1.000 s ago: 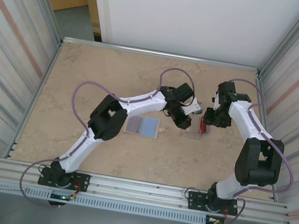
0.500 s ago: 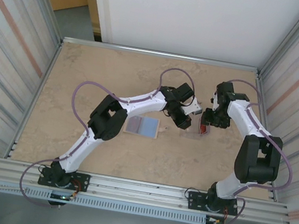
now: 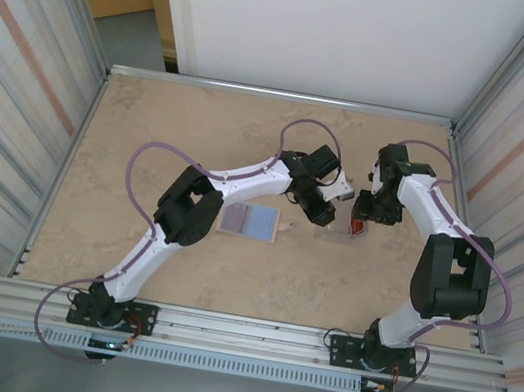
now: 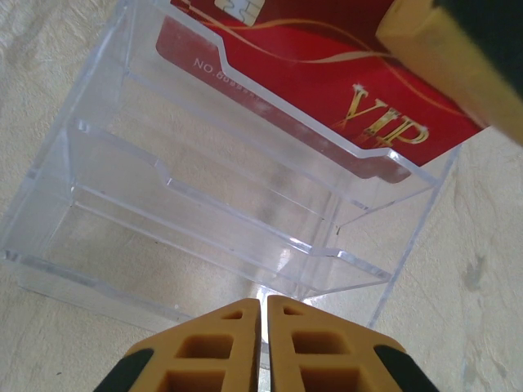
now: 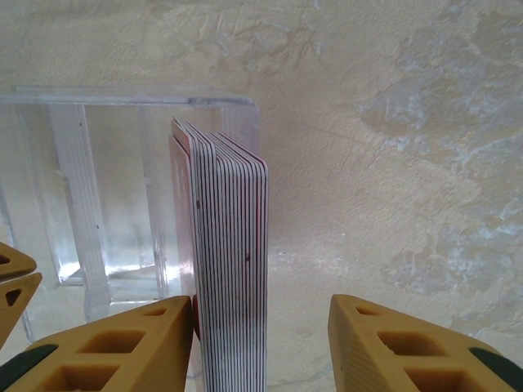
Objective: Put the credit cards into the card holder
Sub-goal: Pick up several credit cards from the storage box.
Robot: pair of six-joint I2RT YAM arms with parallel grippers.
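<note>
A stack of red credit cards (image 5: 229, 269) stands on edge in the clear tiered card holder (image 4: 204, 220), in the slot farthest from my left pincer (image 4: 263, 314), which is pressed together at the holder's near edge. My right pincer (image 5: 261, 327) is spread: one finger touches the stack, the other stands apart. A beige table (image 5: 392, 122) lies beneath.

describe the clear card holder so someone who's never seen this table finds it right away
On the beige marbled table, look at the middle, between the two arms' tips, just right of the flat grey-blue wallet-like piece. The card holder sits there: a colourless see-through plastic stand with stepped tiers, unlike the opaque wallet-like piece and the red VIP card at its far tier.
</note>
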